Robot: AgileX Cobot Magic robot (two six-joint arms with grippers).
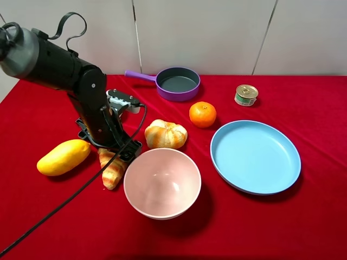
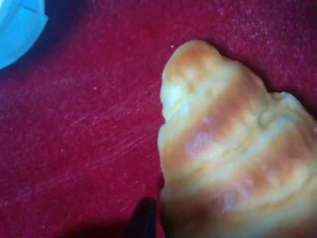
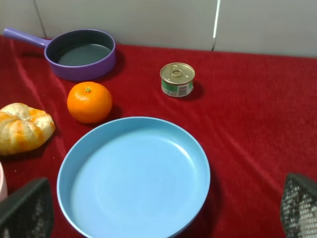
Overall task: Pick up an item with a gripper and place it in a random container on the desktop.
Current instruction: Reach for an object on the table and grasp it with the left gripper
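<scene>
Left gripper [image 1: 120, 153] is seen poised low over the far end of the croissant [image 1: 112, 169] on a red-clothed table [image 1: 303, 216], its jaws set wide and closed on nothing — in the left wrist view only one dark fingertip [image 2: 143, 222] is shown, just beside the pastry's flank, the other being out of frame. The croissant is pictured lying flat on the cloth between a yellow mango [image 1: 63, 157] and a pink bowl [image 1: 162, 183], its near end just beside the bowl's rim. The purple pan [image 1: 178, 84], taken as the container, is placed well apart at the back of the table, beyond a knotted bread roll [image 1: 165, 134] and an orange [image 1: 203, 114]. The right gripper [image 3: 162, 208] is held wide open and empty, faced toward a blue plate [image 3: 133, 173].

The grasp is judged not yet made. Trouble could be caused by the off-centre approach: if the jaws are closed on the tapered end rather than the thicker middle, the croissant may be squeezed out or swung down when lifted. A soft crust could also be crushed by a hard pinch. On the way to the pan the bread roll might be clipped by a low carry, and the pan's small mouth leaves little room — a long croissant released askew could be left propped on the rim.
</scene>
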